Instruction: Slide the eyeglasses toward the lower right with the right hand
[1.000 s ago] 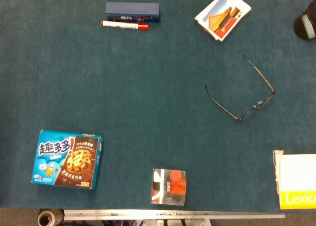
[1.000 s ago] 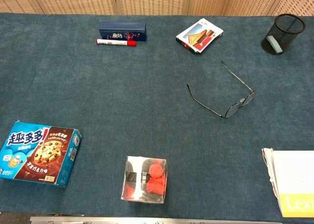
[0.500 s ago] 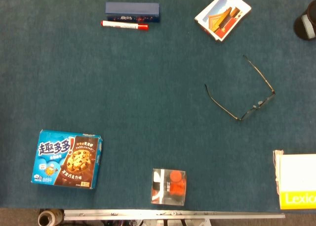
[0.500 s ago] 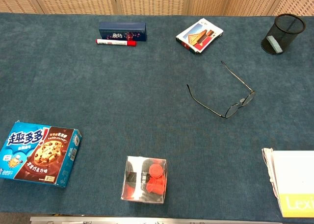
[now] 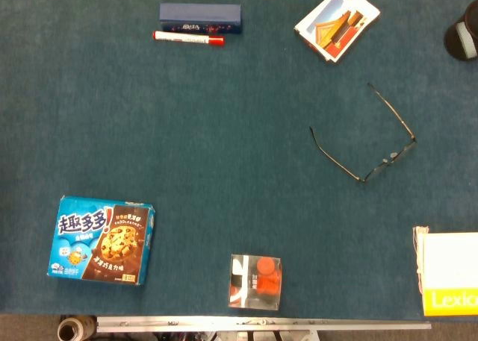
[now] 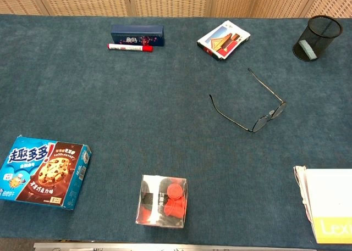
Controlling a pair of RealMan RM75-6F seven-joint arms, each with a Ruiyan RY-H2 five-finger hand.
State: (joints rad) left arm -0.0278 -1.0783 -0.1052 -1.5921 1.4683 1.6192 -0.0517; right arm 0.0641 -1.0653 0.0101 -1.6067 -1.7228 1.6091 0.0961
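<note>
Thin dark-framed eyeglasses (image 5: 388, 160) lie on the blue felt table right of centre, temples unfolded and pointing toward the far left. The chest view shows the same eyeglasses (image 6: 268, 116) with the lenses at the lower right end. Neither hand appears in either view.
A yellow and white box (image 5: 450, 283) sits at the front right corner. A black mesh pen cup (image 6: 317, 38) stands far right. A card pack (image 5: 337, 22), a blue case (image 5: 199, 16) and red marker (image 5: 188, 38) lie at the back. A cookie box (image 5: 102, 239) and a clear box of red parts (image 5: 255, 281) sit in front.
</note>
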